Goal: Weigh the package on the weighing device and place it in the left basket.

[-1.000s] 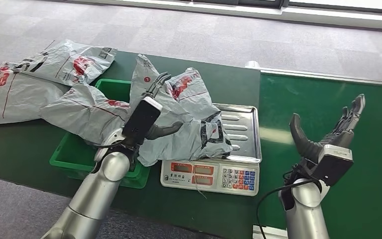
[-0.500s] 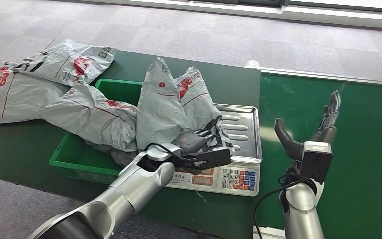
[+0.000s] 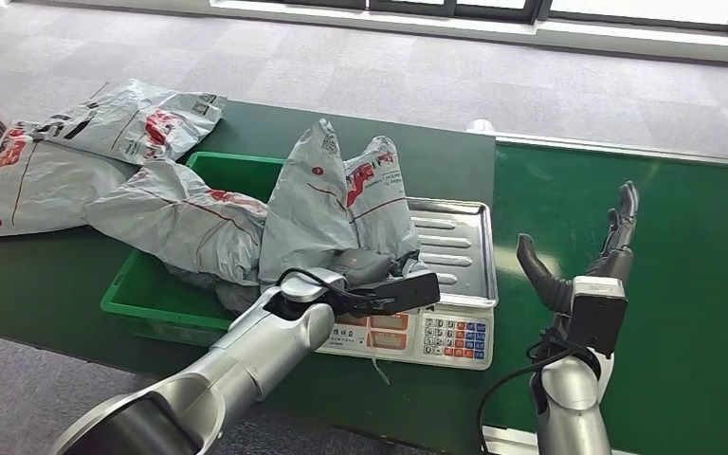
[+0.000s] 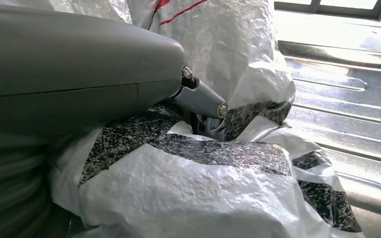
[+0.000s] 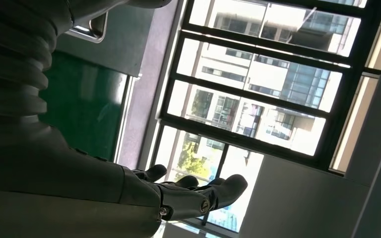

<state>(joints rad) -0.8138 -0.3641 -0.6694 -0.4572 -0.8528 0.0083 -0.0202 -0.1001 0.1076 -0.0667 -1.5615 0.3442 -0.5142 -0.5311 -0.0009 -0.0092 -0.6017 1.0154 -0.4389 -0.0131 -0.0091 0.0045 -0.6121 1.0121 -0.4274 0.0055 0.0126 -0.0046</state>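
Note:
A grey plastic package (image 3: pixel 327 204) with red print stands crumpled and upright on the left part of the scale's steel tray (image 3: pixel 460 251), leaning toward the green basket (image 3: pixel 147 303). My left hand (image 3: pixel 368 269) reaches in low from the front and grips the package's lower end. In the left wrist view its index finger lies over the black-patterned plastic of the package (image 4: pixel 203 188), with the fingertip buried in the folds. My right hand (image 3: pixel 588 251) is raised over the green belt, fingers spread and empty; the right wrist view has this hand (image 5: pixel 193 193) against windows.
Another grey package (image 3: pixel 180 223) lies draped across the basket's rim, and two more (image 3: pixel 38 180) (image 3: pixel 142 118) lie on the table at far left. The scale's keypad panel (image 3: pixel 422 334) faces me. A green conveyor belt (image 3: pixel 692 284) runs on the right.
My left arm swung from above the basket side down to the scale's front, and the hand now grips the package's lower end. The package stands more upright. My right hand turned edge-on and shifted slightly left.

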